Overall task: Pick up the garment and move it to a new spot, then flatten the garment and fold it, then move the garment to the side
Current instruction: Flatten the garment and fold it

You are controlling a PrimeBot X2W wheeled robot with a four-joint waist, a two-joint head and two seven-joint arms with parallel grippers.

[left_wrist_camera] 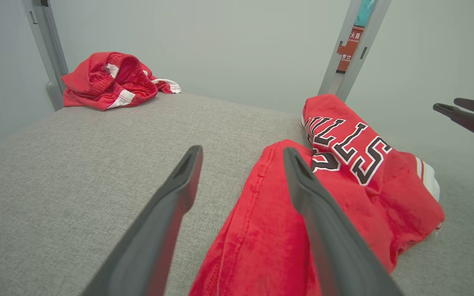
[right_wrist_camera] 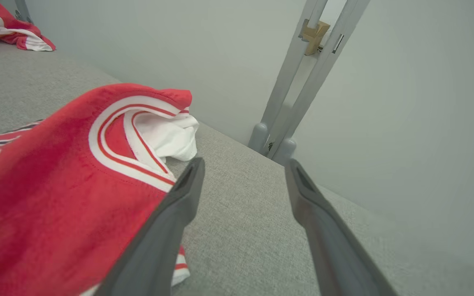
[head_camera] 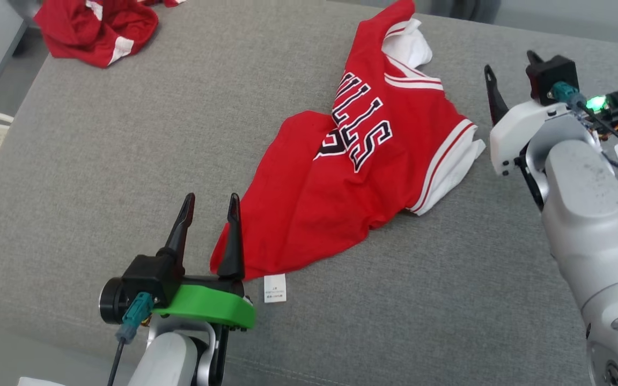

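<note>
The left end effector sits lowest in the head view, at about 7 o'clock. Its two dark fingers are spread and hold nothing. Its right finger crosses the lower hem corner of the garment; in the left wrist view that finger hangs over red cloth, and I cannot tell whether it touches. A white care label lies on the grey table just beside that corner, at 5 o'clock from the fingers.

The right end effector is at about 2 o'clock, also released and empty, just beside the white-trimmed armhole on the garment's right edge. In its own wrist view the open fingers frame bare grey cloth, with the garment at 9 o'clock.

The garment is a red jersey with black-and-white lettering. It lies mid-table, running from 7 o'clock up to 1 o'clock, and is bunched narrow with wrinkles and white lining showing near the neck. A second red garment is heaped well apart at 11 o'clock.

By my reading the jersey has been set down at its working spot. It is not flat: the body needs spreading and the sides pulling out. Folding and the move to the side are not yet done.
</note>
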